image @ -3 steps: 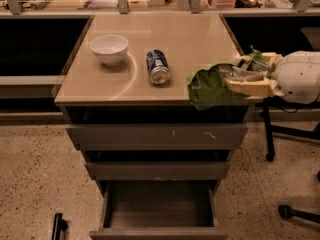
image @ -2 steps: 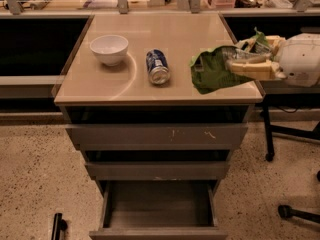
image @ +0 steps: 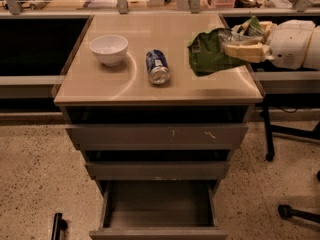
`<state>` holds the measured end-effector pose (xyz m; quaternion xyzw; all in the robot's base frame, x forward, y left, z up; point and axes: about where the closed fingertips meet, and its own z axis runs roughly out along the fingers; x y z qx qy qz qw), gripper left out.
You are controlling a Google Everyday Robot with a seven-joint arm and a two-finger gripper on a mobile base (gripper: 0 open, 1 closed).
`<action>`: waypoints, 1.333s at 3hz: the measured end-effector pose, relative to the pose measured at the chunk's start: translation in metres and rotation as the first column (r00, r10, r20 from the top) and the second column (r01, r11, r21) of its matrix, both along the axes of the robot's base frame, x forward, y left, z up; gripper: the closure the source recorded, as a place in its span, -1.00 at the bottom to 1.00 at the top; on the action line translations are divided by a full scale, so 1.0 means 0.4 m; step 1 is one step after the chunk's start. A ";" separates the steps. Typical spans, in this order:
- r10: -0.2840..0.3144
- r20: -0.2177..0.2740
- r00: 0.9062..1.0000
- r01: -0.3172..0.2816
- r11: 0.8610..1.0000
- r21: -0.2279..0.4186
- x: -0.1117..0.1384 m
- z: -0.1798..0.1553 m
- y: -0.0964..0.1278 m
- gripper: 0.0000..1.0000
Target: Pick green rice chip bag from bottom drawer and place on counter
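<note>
The green rice chip bag (image: 212, 53) is crumpled and held above the right side of the beige counter (image: 115, 86). My gripper (image: 239, 45) comes in from the right edge of the view and is shut on the bag, its cream fingers (image: 245, 51) clamping the bag's right part. The bag casts a shadow on the counter top beneath it. Below, the bottom drawer (image: 159, 211) is pulled out and its inside looks empty.
A white bowl (image: 108, 49) stands at the counter's left and a blue soda can (image: 157, 67) lies on its side near the middle. Two upper drawers (image: 157, 134) sit slightly ajar. A chair base (image: 295, 211) is at the lower right.
The gripper has carried the bag up and toward the back, from over the counter's front edge at the right to farther back over its right side.
</note>
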<state>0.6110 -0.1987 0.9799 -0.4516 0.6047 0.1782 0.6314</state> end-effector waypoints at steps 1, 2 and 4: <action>-0.003 -0.022 1.000 0.003 1.000 0.027 0.058 -0.024 0.008 1.00; -0.005 -0.048 0.999 0.007 0.999 0.043 0.101 -0.056 0.023 1.00; -0.020 -0.078 0.997 0.023 0.999 0.041 0.139 -0.094 0.047 0.62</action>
